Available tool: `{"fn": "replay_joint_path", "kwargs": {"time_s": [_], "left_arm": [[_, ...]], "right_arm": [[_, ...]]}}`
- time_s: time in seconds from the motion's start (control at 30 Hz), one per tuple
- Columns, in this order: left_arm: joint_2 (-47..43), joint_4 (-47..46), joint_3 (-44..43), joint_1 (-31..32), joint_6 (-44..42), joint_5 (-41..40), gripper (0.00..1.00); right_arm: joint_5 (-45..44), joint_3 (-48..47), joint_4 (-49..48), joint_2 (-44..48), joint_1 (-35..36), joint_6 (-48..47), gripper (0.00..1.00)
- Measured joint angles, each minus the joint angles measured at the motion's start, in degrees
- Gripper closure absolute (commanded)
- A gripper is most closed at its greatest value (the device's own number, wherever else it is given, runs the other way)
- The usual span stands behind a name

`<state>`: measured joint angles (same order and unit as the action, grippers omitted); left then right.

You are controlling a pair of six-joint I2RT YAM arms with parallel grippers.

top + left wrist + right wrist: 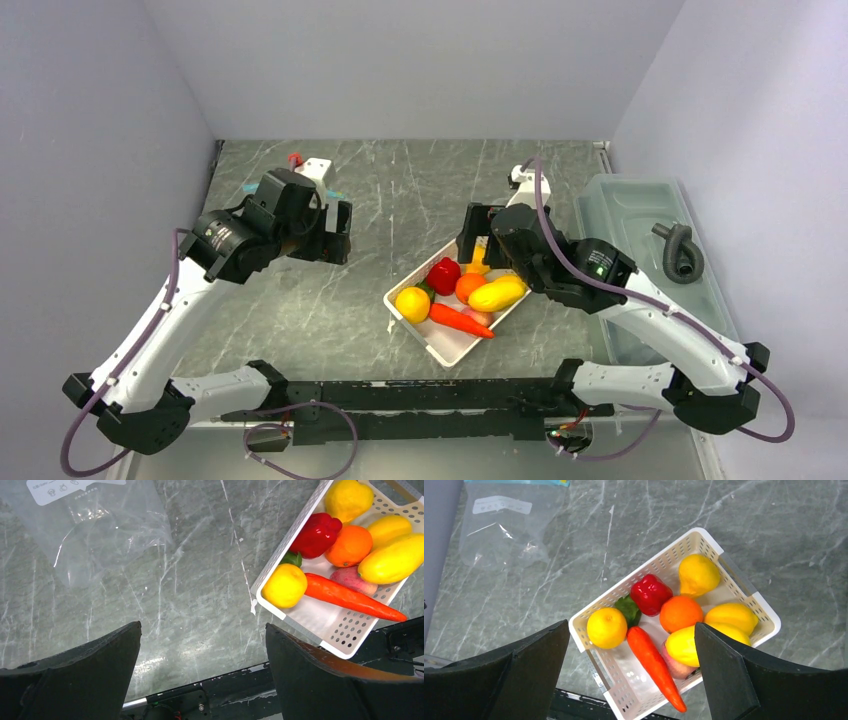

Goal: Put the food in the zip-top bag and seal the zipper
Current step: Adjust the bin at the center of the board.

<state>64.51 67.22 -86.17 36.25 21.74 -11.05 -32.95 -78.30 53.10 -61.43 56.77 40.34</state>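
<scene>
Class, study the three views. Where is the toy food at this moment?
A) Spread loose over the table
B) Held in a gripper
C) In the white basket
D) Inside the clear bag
C: the carrot, the pepper and the other pieces all lie in the basket, while the bag lies apart on the table with nothing in it.

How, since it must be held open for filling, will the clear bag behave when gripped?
The clear crinkly plastic bag likely flops: it lies flat and creased. Its glossy film probably slips; it looks light, so a push may slide it.
</scene>
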Motion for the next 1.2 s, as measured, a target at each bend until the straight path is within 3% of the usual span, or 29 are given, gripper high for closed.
{"fn": "replay_joint_path", "kwargs": {"time_s": [0.7,1.2], "left_arm": [[-3.23,-0.39,5.57,0.0,-1.07,-1.33,0.01],[-6.54,-0.57,9.2,0.0,-1.07,-1.33,0.01]], "right_arm": [[6.16,1.27,0.33,-4.79,-0.04,3.26,0.01],[9.25,0.98,0.44,-16.52,-0.04,9.81,0.07]]}}
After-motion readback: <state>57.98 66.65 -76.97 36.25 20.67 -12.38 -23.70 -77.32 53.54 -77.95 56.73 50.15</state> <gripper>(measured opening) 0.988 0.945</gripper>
